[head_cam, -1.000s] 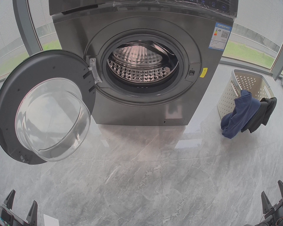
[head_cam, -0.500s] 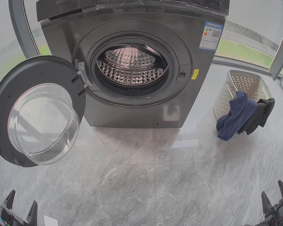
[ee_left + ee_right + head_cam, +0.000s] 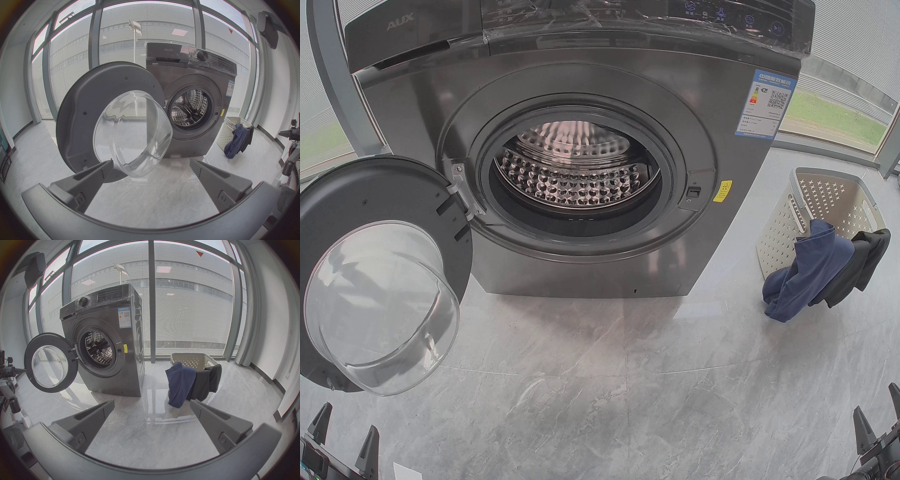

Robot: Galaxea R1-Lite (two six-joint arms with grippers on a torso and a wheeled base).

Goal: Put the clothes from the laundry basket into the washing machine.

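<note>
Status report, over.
Left claw and right claw open, empty. Blue garment and black garment hang over basket rim. Washer door open, nothing blocking.

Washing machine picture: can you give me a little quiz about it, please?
1. True or false: the door of the washing machine is swung open.
2. The garment beside the dark garment on the laundry basket rim is: A red, B blue, C yellow.
3. Are the left tool and right tool open or shut?
Key: 1 true; 2 B; 3 both open.
</note>
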